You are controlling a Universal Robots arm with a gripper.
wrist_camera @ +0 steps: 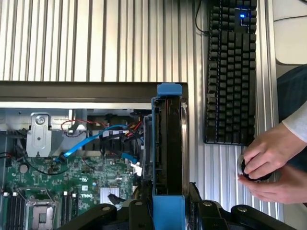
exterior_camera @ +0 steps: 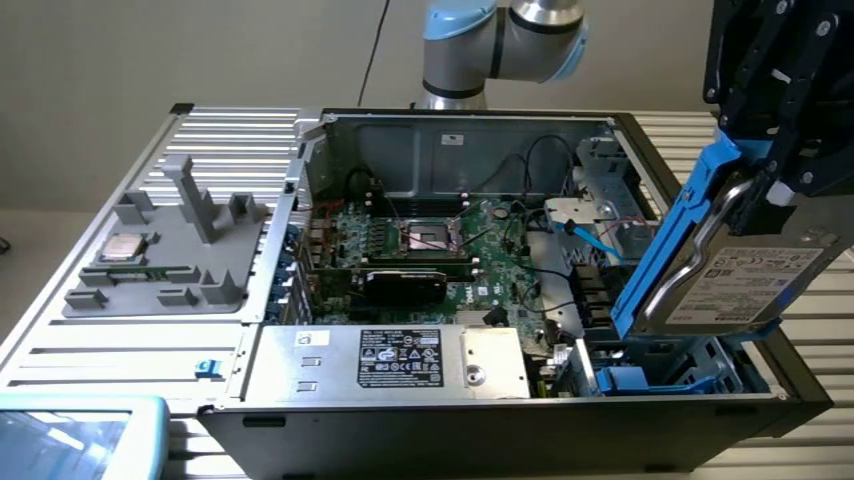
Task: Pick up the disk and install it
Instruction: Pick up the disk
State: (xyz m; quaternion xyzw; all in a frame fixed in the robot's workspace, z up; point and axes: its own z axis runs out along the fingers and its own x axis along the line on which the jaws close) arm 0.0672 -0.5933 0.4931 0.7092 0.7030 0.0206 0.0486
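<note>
The gripper (exterior_camera: pixel 781 185) is pinching the disk (exterior_camera: pixel 741 275), which hangs tilted just under it. Picking up is done. The disk is not yet sitting in the bay (exterior_camera: pixel 667 378) below.

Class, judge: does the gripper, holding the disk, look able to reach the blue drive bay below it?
Probably yes: the gripper holds the disk over the blue drive bay, nothing between.
</note>
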